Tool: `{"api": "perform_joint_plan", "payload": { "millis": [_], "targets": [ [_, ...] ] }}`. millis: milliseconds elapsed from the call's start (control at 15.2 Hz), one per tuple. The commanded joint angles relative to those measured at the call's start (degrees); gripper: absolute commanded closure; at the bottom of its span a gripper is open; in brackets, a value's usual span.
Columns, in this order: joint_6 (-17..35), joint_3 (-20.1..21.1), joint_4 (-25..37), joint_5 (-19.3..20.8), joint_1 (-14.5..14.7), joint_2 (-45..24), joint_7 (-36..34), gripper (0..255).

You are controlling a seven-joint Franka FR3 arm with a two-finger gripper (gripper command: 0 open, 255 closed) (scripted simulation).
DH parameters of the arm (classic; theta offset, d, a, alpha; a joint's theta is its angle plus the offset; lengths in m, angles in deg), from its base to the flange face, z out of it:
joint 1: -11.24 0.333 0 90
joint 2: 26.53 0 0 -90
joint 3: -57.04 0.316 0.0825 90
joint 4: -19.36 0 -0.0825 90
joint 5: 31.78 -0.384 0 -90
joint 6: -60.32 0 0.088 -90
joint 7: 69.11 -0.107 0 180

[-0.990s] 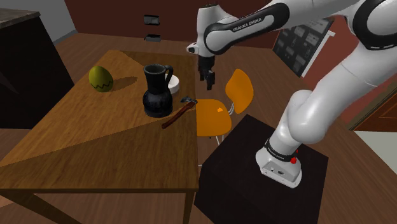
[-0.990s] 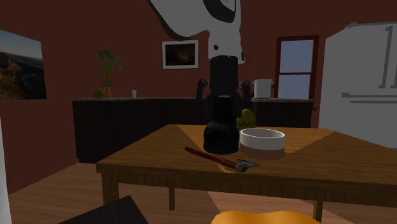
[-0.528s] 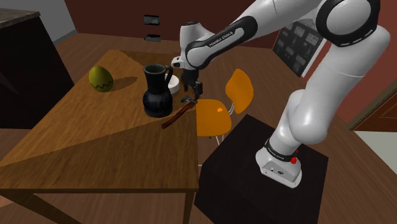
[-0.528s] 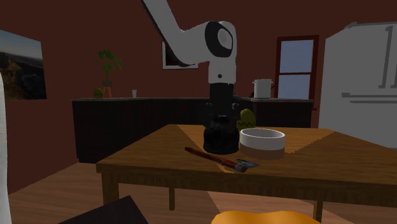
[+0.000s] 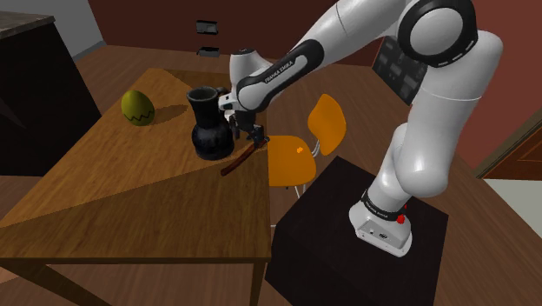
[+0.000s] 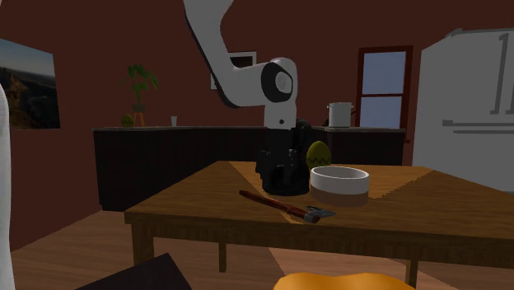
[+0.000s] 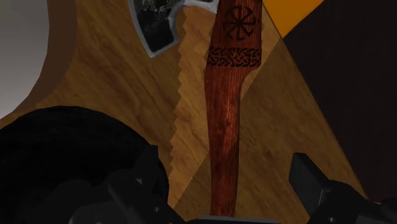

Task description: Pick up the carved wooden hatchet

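The hatchet (image 5: 236, 162) lies on the wooden table (image 5: 130, 200) near its edge on the shoulder view's right, just beside the black jug (image 5: 208, 126). Its reddish-brown carved handle (image 7: 228, 114) runs straight between my fingers, and its grey head (image 7: 158, 25) lies farther out. My gripper (image 7: 232, 191) is open and low over the handle, with a gap on each side. From the second exterior view the gripper (image 6: 280, 177) hangs just above the hatchet (image 6: 284, 206), in front of the jug.
A white bowl (image 6: 339, 183) stands close to the hatchet head. A green egg (image 5: 136, 107) sits at the table's far side. An orange chair (image 5: 304, 148) stands against the table edge beside the stand. The jug (image 7: 57, 159) crowds one finger.
The arm has swung toward the shoulder view's left and come down from above the chair to just over the hatchet's handle. The hatchet, bowl and egg have not moved, but the jug has been nudged and leans toward the shoulder view's left.
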Motion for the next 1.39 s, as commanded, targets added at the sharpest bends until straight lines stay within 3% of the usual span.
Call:
{"api": "perform_joint_plan", "payload": {
  "millis": [0, 396, 462, 1056, 1320],
  "targets": [
    [1.2, 0.5, -0.3, -0.3, 0.3, -2.3, 0.7, 0],
    [4.4, 0.5, -0.9, -0.8, 0.4, -4.9, 1.1, 0],
    [4.6, 0.5, -0.8, -0.9, 0.2, -5.2, 1.3, 255],
    [4.4, 0.5, -0.9, -0.8, 0.4, -4.9, 1.1, 255],
    [1.6, 0.4, -0.4, -0.4, 0.4, -2.6, 0.8, 255]
  ]
}}
